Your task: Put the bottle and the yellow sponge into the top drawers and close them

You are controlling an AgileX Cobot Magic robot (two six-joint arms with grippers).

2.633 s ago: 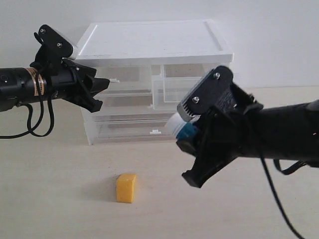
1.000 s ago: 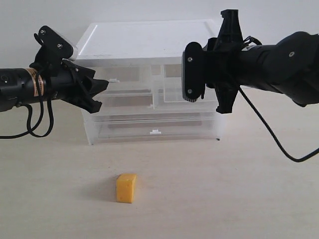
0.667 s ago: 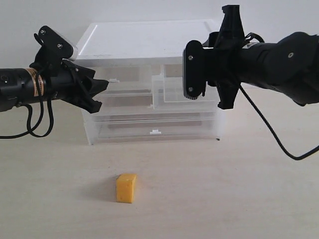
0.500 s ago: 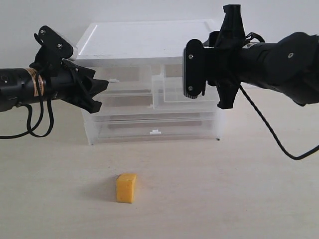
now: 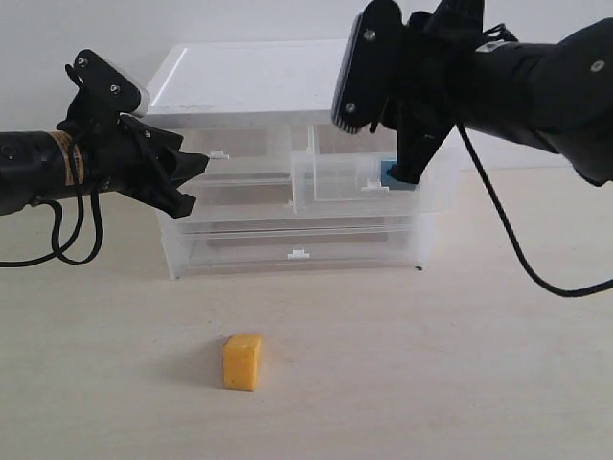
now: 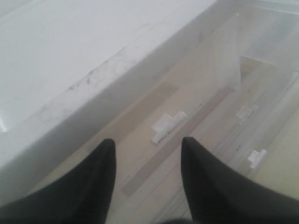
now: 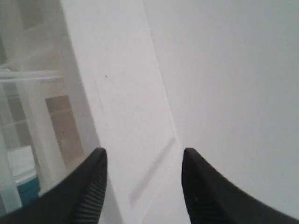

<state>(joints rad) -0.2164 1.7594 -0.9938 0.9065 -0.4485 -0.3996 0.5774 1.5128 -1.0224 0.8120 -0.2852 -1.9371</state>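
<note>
The bottle (image 5: 388, 174) lies inside the right top drawer (image 5: 335, 177), which is pulled out; its teal label also shows through the drawer wall in the right wrist view (image 7: 25, 193). My right gripper (image 5: 410, 158) hangs just above that drawer, open and empty (image 7: 145, 150). The left top drawer (image 5: 251, 165) is pushed in. My left gripper (image 5: 194, 182) is open just in front of its white tab handle (image 6: 168, 126), not touching it (image 6: 148, 141). The yellow sponge (image 5: 242, 361) sits on the table in front of the cabinet, apart from both grippers.
The cabinet's white top (image 5: 287, 81) lies under the right arm. Two wider drawers (image 5: 297, 251) below are pushed in. The cabinet stands against a white wall on a pale wooden table (image 5: 431, 383).
My right gripper brought the bottle from low in front of the cabinet up over the pulled-out right drawer, let it go and rose. The left arm and sponge have not moved.
</note>
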